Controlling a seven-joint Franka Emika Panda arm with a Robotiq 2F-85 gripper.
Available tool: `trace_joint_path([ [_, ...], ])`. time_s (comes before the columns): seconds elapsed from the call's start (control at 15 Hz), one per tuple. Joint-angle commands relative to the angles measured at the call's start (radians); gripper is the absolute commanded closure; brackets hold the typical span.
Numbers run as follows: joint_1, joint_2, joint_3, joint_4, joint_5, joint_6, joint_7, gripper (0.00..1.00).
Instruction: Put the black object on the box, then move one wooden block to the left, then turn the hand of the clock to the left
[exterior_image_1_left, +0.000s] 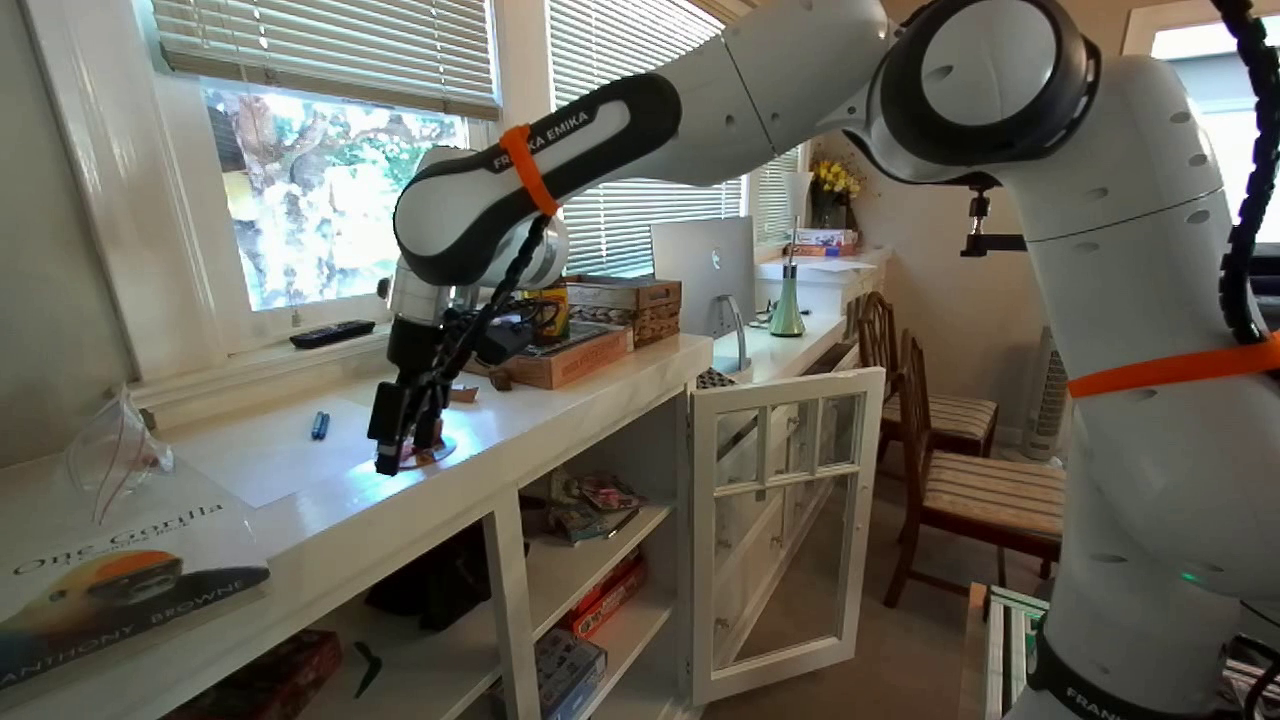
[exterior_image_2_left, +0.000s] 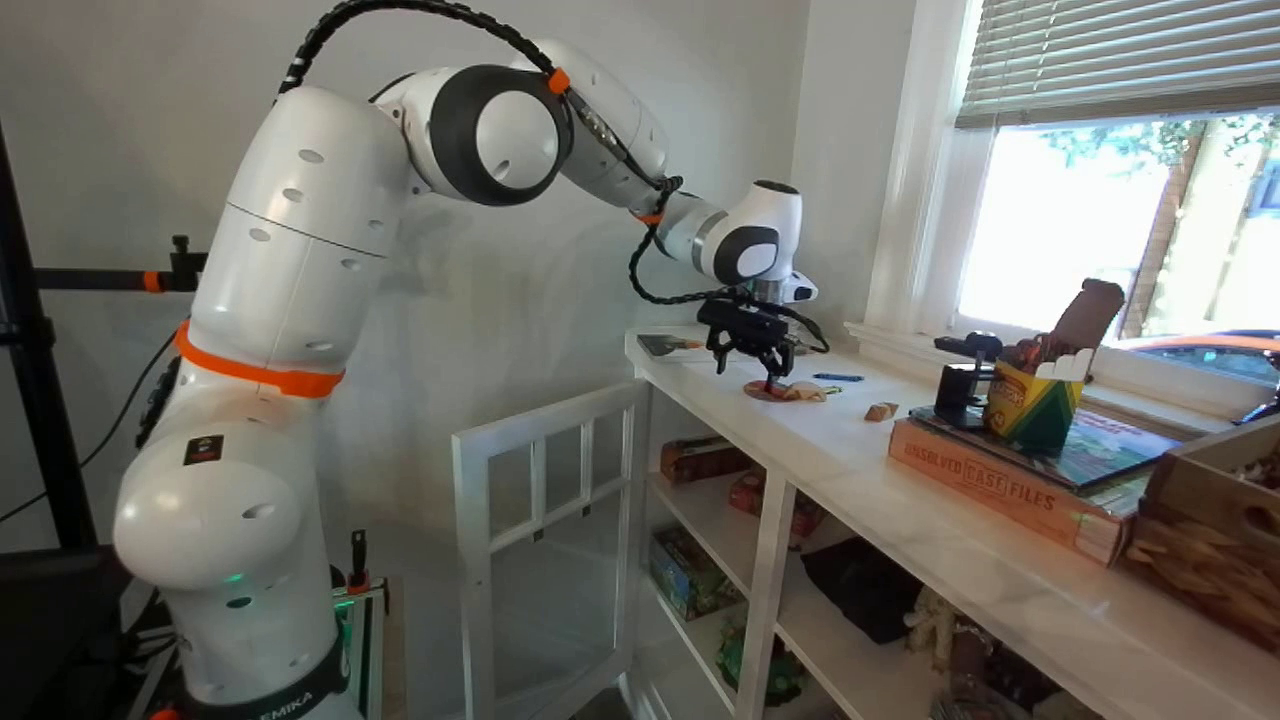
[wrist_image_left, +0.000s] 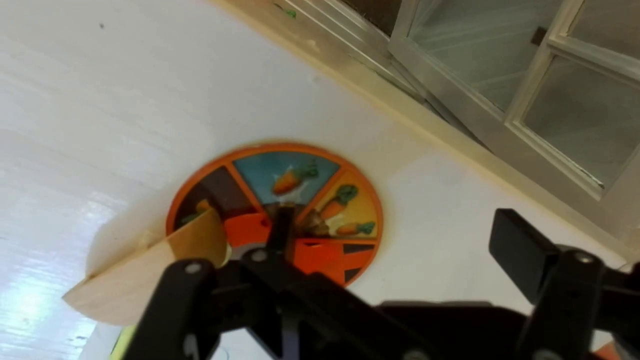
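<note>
The gripper (wrist_image_left: 396, 230) stands spread, one finger (wrist_image_left: 282, 232) over the carrot-picture spinner (wrist_image_left: 300, 187) on the bench (wrist_image_left: 200, 75), seemingly to push its red arrow (wrist_image_left: 320, 256). The black object (exterior_image_2_left: 958, 392) sits atop the box (exterior_image_2_left: 1000, 490), as asked.

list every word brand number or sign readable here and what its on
"FRANKA EMIKA", partly covered: white robot arm
"FRAN...", "EMIKA", incomplete: the arm's black base ring
"One Gorilla", "ANTHONY BROWNE": white gorilla-picture book
"UNSOLVED CASE FILES": flat orange-brown cardboard box
Apple logo: silver metal monitor
No readable numbers
Too small or blurred: the book's subtitle; yellow-and-green cardboard carton; dark square sticker; shelved blue cardboard box
</note>
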Motion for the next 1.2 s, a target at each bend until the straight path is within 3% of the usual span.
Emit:
trace_joint_path([
  [0.0,-0.002,0.001,-0.004,-0.01,0.002,0.021,0.011,0.0],
  [0.53,0.009,-0.057,-0.022,0.0,-0.037,-0.047,0.076,0.0],
  [0.93,0.066,-0.126,-0.097,0.018,-0.277,-0.163,0.393,0.0],
  [1.13,0.063,-0.166,-0.096,0.031,-0.279,-0.299,0.481,0.0],
])
